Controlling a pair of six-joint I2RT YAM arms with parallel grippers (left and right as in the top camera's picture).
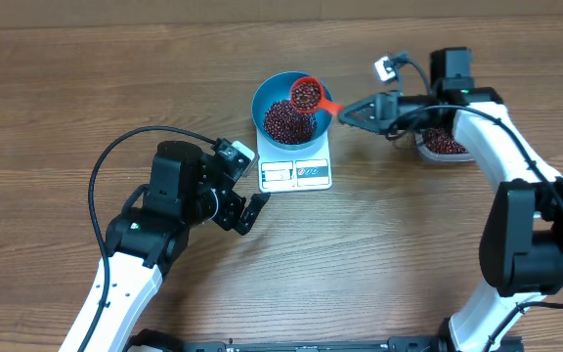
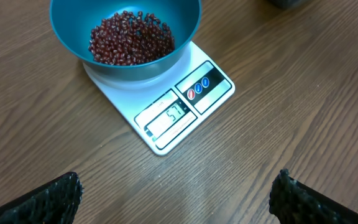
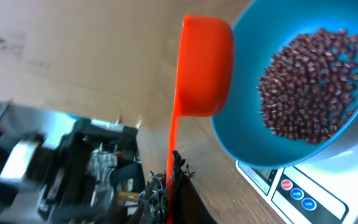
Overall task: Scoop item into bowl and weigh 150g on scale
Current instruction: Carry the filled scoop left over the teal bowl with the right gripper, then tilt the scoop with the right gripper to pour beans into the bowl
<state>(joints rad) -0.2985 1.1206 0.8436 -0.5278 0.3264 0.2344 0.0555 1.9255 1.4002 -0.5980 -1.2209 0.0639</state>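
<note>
From above, the blue bowl (image 1: 262,106) sits on the white scale (image 1: 296,174) in the upper middle of the frame, with beans (image 1: 281,122) in it. The red scoop (image 1: 307,94) is full of beans and hangs over the upper right side of the bowl. Its handle runs to the right into the right gripper (image 1: 345,111), which is shut tight on it. So the bowl lies just left of that gripper, and the scoop's long line goes left to right. The left gripper (image 1: 249,188) waits lower left of the scale, near it but not touching, wide open and holding nothing. A clear box (image 1: 445,145) of beans is on the right, partly under the right arm. In the left wrist view, the bowl is at the top, and the two black fingers (image 2: 48,199) stand far apart in the bottom corners with only bare table (image 2: 278,93) between them. In the right wrist view, the handle goes straight up from the bottom, and the cup is right by the bowl's left edge. I think the right arm is the one to pour, by rolling its wrist toward the bowl.
</note>
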